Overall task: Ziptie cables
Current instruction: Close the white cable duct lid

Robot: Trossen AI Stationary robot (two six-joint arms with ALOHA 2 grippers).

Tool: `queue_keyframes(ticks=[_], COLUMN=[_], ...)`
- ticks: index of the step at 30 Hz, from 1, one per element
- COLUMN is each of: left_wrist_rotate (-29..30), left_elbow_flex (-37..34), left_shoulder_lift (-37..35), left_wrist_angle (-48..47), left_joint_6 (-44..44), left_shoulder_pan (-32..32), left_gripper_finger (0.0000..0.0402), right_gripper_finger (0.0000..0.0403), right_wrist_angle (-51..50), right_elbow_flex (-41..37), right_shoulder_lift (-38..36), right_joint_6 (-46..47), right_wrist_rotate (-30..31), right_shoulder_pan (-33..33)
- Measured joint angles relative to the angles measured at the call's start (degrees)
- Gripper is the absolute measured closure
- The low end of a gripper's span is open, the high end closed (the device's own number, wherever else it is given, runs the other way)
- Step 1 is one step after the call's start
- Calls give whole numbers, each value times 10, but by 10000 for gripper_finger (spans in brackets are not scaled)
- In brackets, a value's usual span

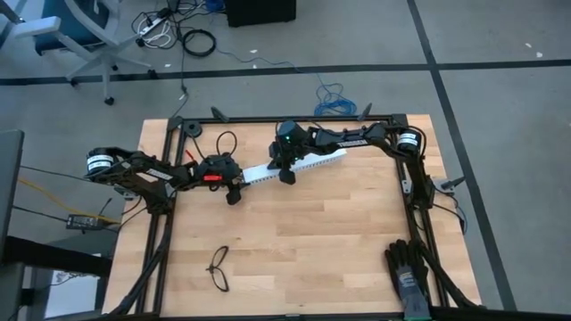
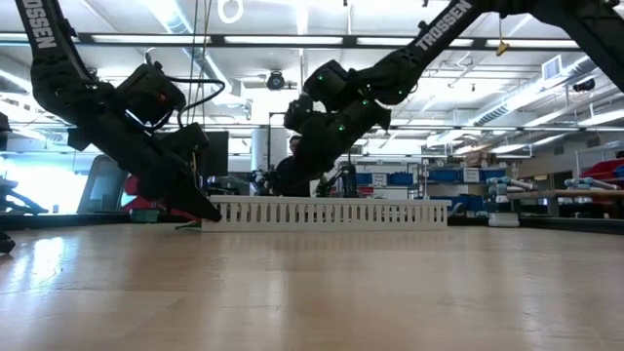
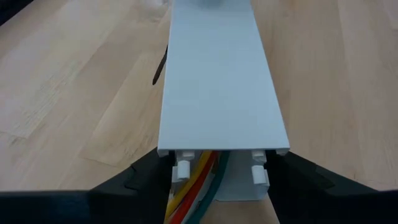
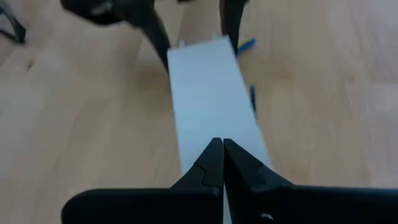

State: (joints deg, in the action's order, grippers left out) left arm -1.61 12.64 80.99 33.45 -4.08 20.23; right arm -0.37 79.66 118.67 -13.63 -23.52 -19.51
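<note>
I have the left gripper clamped across one end of the white slotted duct, jaws partway apart, one finger on each side wall. In the left wrist view the duct's lid runs straight away from me, and the end is open between the fingers.

The cables sit inside that open end: yellow, orange, red and green wires visible under the lid, cut off by the frame edge, so I can't see how far they run inside. Blue bits poke out along the duct's side in the right wrist view; can't tell if they're wire or something else.

The right gripper is fully closed, holding nothing, with its tips held above the lid around mid-length.

On the table seen from above, the duct lies at about 12 o'clock, near the back edge, running diagonally between the two arms. The low view shows its slotted side wall upright on the wood.

The ziptie: a thin dark sliver lies on the wood just beside the duct in the left wrist view; can't confirm that's it.

Glasses sit at 7 o'clock and a black glove at 4 o'clock, both well apart from the work.
</note>
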Motion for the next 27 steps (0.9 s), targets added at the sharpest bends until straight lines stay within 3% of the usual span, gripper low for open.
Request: queue_keyframes(ticks=[6, 11, 13, 19, 23, 27], left_wrist_rotate=[0, 0, 0, 0, 0, 1], left_elbow_flex=[0, 0, 0, -1, 0, 0], left_shoulder_lift=[0, 0, 0, 0, 0, 0], left_wrist_angle=[-2, -4, -3, -2, -1, 0], left_joint_6=[11, 11, 11, 15, 13, 14], left_shoulder_pan=[0, 0, 0, 0, 0, 0], left_gripper_finger=[172, 172, 172, 172, 172, 172], right_gripper_finger=[403, 403, 403, 403, 403, 403], right_wrist_angle=[-60, -186, -212, -97, -22, -11], right_elbow_flex=[1, 1, 0, 3, 1, -1], right_shoulder_lift=[-53, -73, -66, -2, 6, -13], right_joint_6=[-15, -12, -2, 3, 0, -1], right_wrist_rotate=[36, 106, 107, 13, 1, -8], right_shoulder_pan=[-7, -22, -29, -25, -12, -11])
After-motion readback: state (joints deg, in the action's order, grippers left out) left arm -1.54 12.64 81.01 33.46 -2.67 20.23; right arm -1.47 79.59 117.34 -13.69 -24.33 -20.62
